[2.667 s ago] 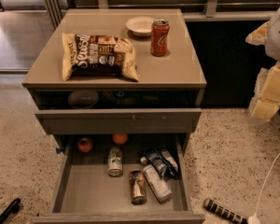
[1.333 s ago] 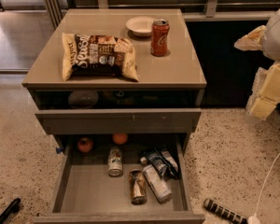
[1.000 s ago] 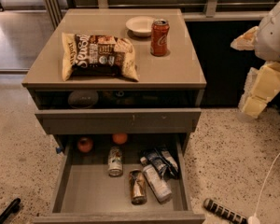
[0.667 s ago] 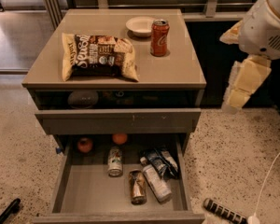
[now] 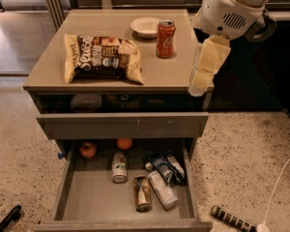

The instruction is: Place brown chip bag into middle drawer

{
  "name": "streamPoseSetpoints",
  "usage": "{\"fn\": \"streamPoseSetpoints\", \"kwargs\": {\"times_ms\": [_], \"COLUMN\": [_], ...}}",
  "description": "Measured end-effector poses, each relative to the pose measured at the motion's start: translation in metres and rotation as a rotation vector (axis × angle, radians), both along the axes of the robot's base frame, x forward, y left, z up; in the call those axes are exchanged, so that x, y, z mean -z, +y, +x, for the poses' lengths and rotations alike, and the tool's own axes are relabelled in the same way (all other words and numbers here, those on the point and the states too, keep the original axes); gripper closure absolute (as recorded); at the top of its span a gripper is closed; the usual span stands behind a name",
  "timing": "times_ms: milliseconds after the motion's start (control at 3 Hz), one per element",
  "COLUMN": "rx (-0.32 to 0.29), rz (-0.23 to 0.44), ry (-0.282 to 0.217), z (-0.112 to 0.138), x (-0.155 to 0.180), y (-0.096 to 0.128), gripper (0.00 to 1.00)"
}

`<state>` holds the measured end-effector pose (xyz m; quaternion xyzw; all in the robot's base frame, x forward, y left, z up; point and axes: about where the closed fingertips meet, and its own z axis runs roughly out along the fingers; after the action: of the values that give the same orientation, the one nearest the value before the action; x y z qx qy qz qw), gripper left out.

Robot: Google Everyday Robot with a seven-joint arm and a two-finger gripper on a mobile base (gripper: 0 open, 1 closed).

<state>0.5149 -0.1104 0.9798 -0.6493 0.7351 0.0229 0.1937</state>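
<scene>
The brown chip bag (image 5: pixel 102 58) lies flat on the left half of the tan cabinet top, with nothing touching it. The middle drawer (image 5: pixel 94 197) is pulled wide open at the bottom of the cabinet, its grey floor bare on the left. My gripper (image 5: pixel 205 69) hangs at the cabinet's right edge, under the white arm housing (image 5: pixel 232 8). It is to the right of the bag, beyond the soda can, and holds nothing that I can see.
A red soda can (image 5: pixel 165 38) and a white bowl (image 5: pixel 146 27) stand on the top between bag and gripper. In the drawer lie an apple (image 5: pixel 88 150), an orange (image 5: pixel 124 143), two cans (image 5: pixel 119 167), a bottle (image 5: pixel 162 190) and dark packets (image 5: pixel 166 167). A striped object (image 5: pixel 230 219) lies on the floor.
The arm has swung in from the right edge of view, leftward to the cabinet's right side. The bag, can, bowl and drawer contents have not moved.
</scene>
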Motion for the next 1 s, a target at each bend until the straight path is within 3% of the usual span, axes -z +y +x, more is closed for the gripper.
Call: {"fn": "streamPoseSetpoints", "kwargs": {"times_ms": [333, 1000], "rx": [0.024, -0.009], "rz": [0.011, 0.026], "ry": [-0.001, -0.01], "z": [0.016, 0.056], "x": [0.006, 0.002], "y": [0.003, 0.05], "gripper": [0.0, 0.0]}}
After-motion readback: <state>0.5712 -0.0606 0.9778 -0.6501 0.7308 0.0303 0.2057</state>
